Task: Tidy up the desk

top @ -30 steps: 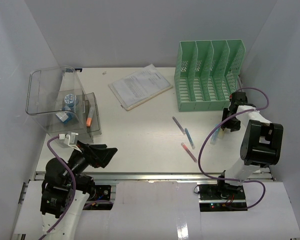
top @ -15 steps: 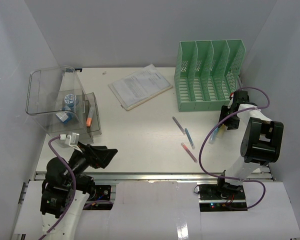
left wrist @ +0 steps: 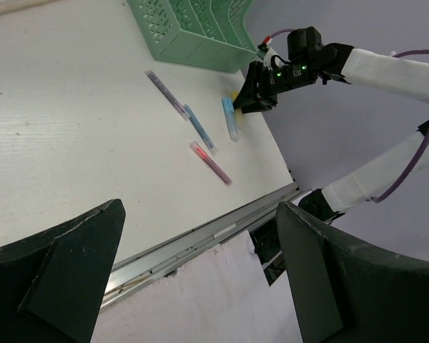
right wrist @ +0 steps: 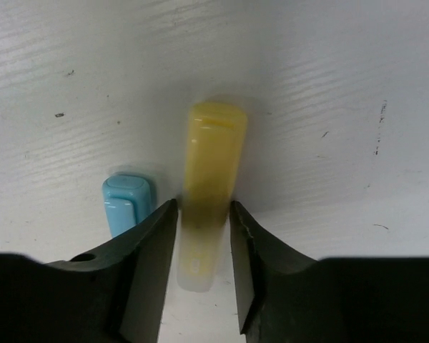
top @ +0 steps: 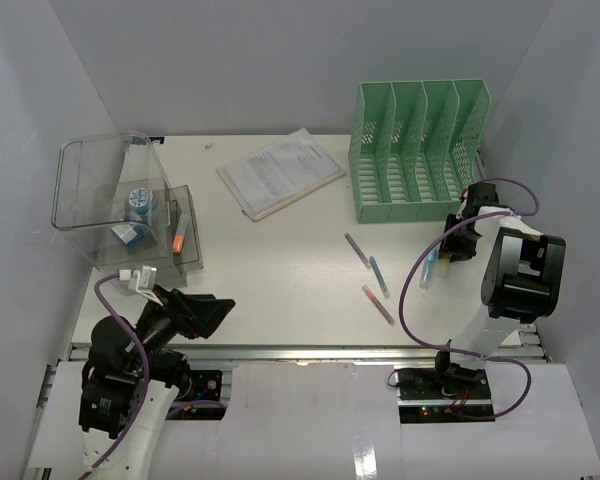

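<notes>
The desk [top: 280, 285] I work over is a big white rectangular tabletop, lying flat, with a metal rail [top: 310, 351] along its near edge.

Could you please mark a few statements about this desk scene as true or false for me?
1. The right gripper straddles the yellow highlighter. True.
2. The papers stand in the green rack. False: they lie flat on the desk, left of it.
3. The left gripper is open and holds nothing. True.
4. The three pens lie in the clear bin. False: they lie on the open desk.
</notes>
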You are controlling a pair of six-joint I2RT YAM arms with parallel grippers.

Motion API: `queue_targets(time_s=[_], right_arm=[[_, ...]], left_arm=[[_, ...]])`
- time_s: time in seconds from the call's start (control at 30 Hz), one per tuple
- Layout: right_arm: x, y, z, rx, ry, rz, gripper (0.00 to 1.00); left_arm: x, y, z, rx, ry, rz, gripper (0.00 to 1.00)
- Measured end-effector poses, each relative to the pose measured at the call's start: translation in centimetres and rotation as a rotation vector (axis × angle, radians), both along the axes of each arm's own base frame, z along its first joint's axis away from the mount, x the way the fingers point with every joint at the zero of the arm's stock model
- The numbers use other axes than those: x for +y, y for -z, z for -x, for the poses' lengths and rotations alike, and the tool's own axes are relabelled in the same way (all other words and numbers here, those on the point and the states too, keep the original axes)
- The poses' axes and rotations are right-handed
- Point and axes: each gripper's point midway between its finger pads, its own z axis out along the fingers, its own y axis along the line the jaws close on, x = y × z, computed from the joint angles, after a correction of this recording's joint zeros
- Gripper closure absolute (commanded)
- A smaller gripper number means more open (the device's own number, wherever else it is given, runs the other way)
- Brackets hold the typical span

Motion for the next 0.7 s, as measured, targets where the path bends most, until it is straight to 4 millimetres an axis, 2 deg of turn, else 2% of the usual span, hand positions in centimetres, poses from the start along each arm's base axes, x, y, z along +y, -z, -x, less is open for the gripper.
queue_targets(time_s=[0.13, 0.3, 0.37, 0.43, 0.5, 0.6, 0.7], right_arm=[[-0.1, 0.0, -0.1, -0.002, 0.002, 0.002, 0.78], [0.2, -0.3, 0.0, -0.030, -0.006, -0.008, 0.92], [0.7, -1.0, 0.6, -0.058, -0.026, -0.029, 0.92], [1.8, -2.7, 0.8, -0.120, -0.077, -0.068, 0.92], [3.4, -5.5, 0.6, -0.218, -0.174, -0.128, 0.92], [7.0, -10.0, 0.8, -0.390, -0.422, -0.233, 0.92], [11.0, -12.9, 2.5, -0.498, -0.692, -0.326, 0.92]], left_arm=[[-0.7, -0.2, 0.2, 0.026, 0.038, 0.057, 0.02], [-2.3, 2.1, -0.2, 0.147, 0.116, 0.125, 0.07], [-2.8, 2.9, -0.6, 0.204, 0.144, 0.136, 0.07], [-3.3, 3.1, -0.9, 0.237, 0.166, 0.149, 0.07], [-3.7, 2.8, -1.4, 0.232, 0.189, 0.164, 0.07], [-4.2, 2.4, -1.9, 0.209, 0.223, 0.197, 0.07], [-4.6, 2.0, -2.7, 0.202, 0.241, 0.218, 0.08]])
